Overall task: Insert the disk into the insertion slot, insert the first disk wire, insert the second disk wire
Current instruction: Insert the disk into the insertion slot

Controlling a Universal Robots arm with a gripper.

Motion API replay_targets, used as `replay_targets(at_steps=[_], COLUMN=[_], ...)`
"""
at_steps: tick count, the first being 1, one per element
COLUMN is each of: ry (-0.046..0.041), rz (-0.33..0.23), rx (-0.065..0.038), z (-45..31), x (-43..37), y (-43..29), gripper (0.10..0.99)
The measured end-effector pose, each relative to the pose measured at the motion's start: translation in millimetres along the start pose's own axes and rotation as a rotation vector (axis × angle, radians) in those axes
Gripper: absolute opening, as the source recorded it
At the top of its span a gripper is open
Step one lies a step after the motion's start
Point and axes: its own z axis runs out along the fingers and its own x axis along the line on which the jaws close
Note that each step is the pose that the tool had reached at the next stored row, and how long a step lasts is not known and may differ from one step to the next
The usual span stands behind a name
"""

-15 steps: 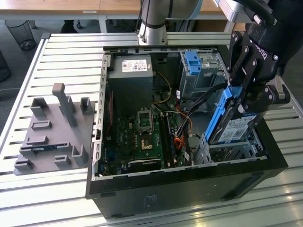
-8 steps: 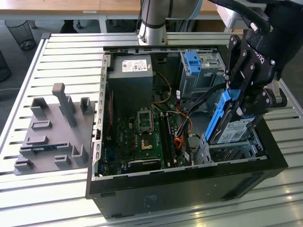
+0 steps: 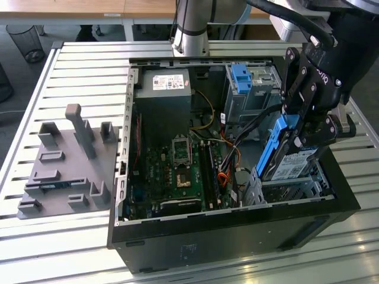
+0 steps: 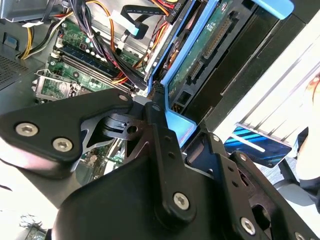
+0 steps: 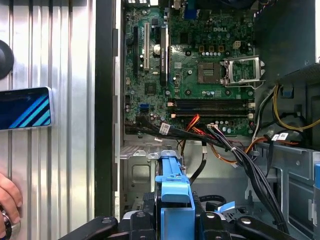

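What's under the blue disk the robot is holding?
The silver metal slot sits below the disk, which the end effector holds tilted. The disk hides part of the slot's inside.

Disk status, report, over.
Pincer shut on blue-framed silver-black hard drive. Drive tilted over silver perforated sheet-metal bay, not seated. Black cable bundle close alongside.

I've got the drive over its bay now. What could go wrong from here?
1. The gripper holds the disk steeply tilted over the insertion slot, so its lower edge may catch on the sheet-metal rim and jam.
2. The wire bundle runs right beside the slot and might get pinched or snagged.
3. In the first wrist view, a person's hand rests on the table, close to the work.
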Motion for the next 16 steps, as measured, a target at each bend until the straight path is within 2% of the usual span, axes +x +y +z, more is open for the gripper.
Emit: replay_targets(at_steps=[16], ry=[0.0000], rz=[0.000], rx=[0.000], z=[4.4], x=[0.0], y=[-0.1], gripper=[0.365])
